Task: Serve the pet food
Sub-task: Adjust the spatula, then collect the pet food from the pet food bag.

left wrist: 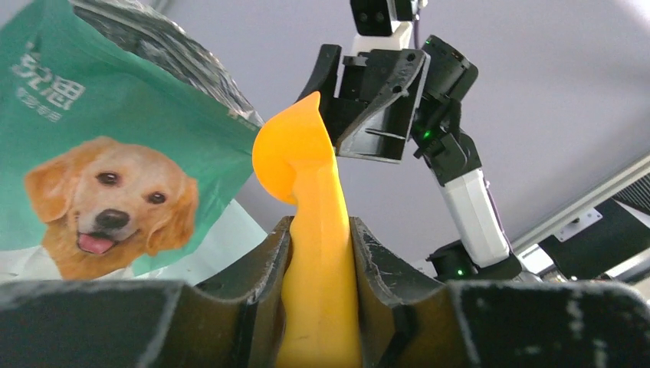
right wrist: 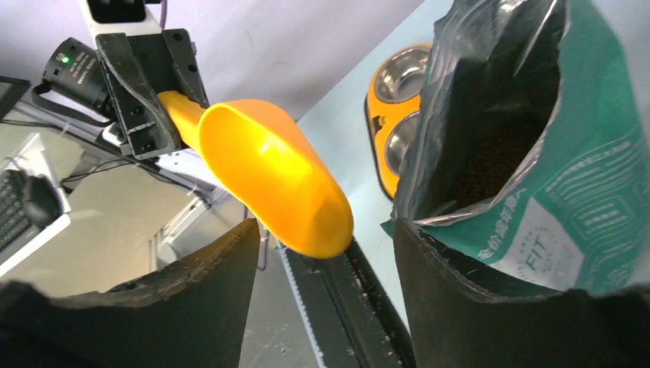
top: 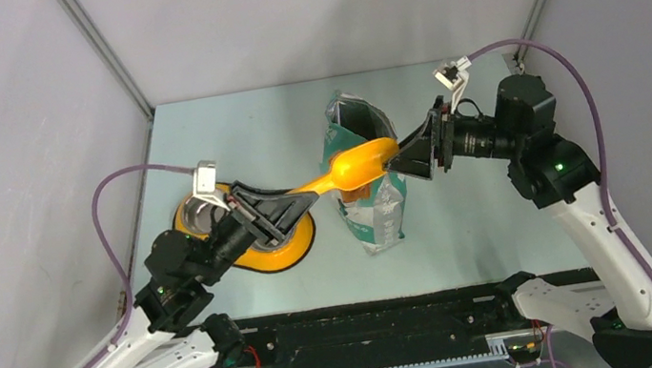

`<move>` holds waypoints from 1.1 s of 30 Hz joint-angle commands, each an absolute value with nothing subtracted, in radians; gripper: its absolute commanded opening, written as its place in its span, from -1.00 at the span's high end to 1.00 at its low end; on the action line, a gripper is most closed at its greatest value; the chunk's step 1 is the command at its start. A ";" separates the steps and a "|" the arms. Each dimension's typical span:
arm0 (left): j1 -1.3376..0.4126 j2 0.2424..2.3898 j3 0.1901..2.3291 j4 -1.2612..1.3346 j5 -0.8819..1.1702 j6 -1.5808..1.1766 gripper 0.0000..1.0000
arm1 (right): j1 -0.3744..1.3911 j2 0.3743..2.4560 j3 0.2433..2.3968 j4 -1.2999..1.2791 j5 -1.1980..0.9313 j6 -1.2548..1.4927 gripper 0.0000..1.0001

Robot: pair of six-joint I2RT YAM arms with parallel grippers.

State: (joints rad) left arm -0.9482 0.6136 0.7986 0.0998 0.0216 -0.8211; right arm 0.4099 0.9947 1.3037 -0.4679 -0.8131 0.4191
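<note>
Pet food [right wrist: 490,161] lies as a dark brown mass deep inside the open green-and-white bag [right wrist: 590,207], which fills the right wrist view from 12 to 4 o'clock. The orange scoop [right wrist: 268,169] hangs at 9 o'clock of the bag's mouth, with its empty hollow turned to the camera. Its tip dips between the fingers of the right gripper [right wrist: 326,234], whose jaws stand wide apart and touch nothing. Beyond, near 12 o'clock, an orange feeder [right wrist: 375,115] with two steel bowls sits on the table [right wrist: 341,134]. In the left wrist view the left gripper [left wrist: 318,234] is clamped on the scoop's handle, a finger pressed to each side. The bag with its dog picture stands at 9 o'clock and the right arm at 1 o'clock. From the top the bag stands mid-table with the feeder at its 9 o'clock. The scoop lies across the bag's front, handle toward 8 o'clock, and the right gripper is just beside its tip. The bag's inside is too dark here to show the kibble.
</note>
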 commanded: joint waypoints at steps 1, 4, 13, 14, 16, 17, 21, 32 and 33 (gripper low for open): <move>-0.942 0.547 0.805 0.157 -0.071 -0.777 1.00 | 0.407 0.974 1.396 -0.498 -0.684 0.342 -0.42; -0.943 0.529 0.846 0.067 -0.080 -0.691 1.00 | 0.405 0.999 1.434 -0.533 -0.605 0.338 -0.47; -0.942 0.426 0.852 -0.138 -0.382 -0.625 1.00 | 0.428 1.196 1.677 -0.752 -0.258 0.297 -0.40; -0.942 0.416 0.837 -0.149 -0.419 -0.622 1.00 | 0.436 1.242 1.721 -0.789 -0.228 0.289 -0.40; -0.942 0.373 0.814 -0.165 -0.462 -0.616 1.00 | 0.472 1.308 1.783 -0.836 -0.136 0.267 -0.39; -0.942 0.360 0.807 -0.175 -0.474 -0.614 1.00 | 0.481 1.330 1.806 -0.850 -0.122 0.251 -0.38; -0.942 0.287 0.749 -0.193 -0.565 -0.618 1.00 | 0.540 1.477 1.934 -0.943 -0.052 0.203 -0.37; -0.943 0.205 0.712 -0.261 -0.634 -0.601 1.00 | 0.641 1.655 2.070 -1.152 0.114 0.179 0.01; -0.943 0.204 0.707 -0.250 -0.637 -0.594 1.00 | 0.650 1.660 2.065 -1.165 0.115 0.175 0.17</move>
